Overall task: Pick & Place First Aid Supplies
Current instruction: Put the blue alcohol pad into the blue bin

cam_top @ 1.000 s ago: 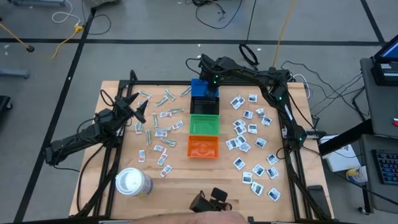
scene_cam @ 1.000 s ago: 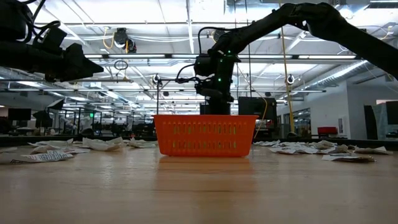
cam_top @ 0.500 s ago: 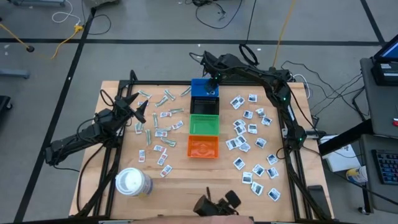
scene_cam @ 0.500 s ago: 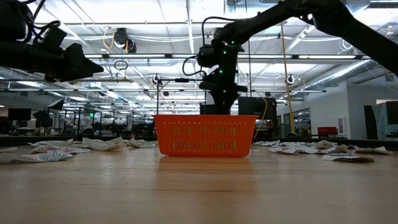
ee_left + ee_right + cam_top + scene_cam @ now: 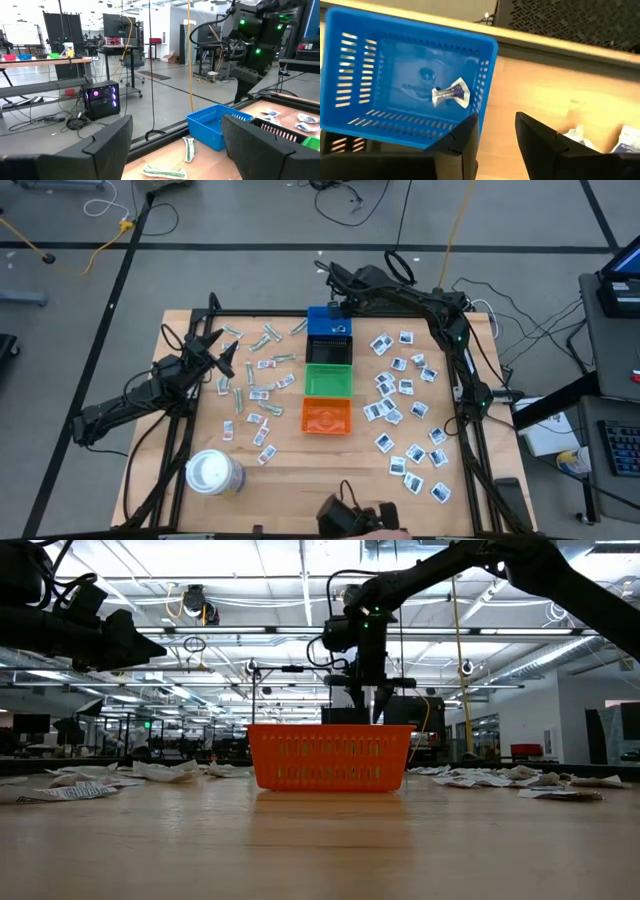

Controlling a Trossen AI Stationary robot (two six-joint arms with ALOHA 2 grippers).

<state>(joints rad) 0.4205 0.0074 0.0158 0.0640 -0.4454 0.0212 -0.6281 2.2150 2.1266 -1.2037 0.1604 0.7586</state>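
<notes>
Left gripper (image 5: 222, 352) hangs over the left part of the light wooden table (image 5: 290, 470), fingers spread wide, nothing between them. Under and around it lie the slim pale green-grey wrappers (image 5: 240, 397) and the small white strips with reddish marks (image 5: 262, 436). A large white round roll (image 5: 213, 472) stands at the table's near left corner.

Down the middle run four small perforated plastic bins in a row: blue bin (image 5: 329, 322) farthest, then black bin, then green bin (image 5: 328, 381), orange bin (image 5: 327, 416) nearest. One crumpled white packet with dark-blue print (image 5: 451, 93) lies on the floor of the blue bin, apart from any finger.

Right gripper (image 5: 336, 296) is raised above the far edge of the blue bin. Its fingers (image 5: 540, 145) stand slightly apart with only a narrow gap, and nothing is gripped.

On the right part of the table, the white square packets with dark-blue print (image 5: 406, 387) lie scattered, well apart from both grippers.
</notes>
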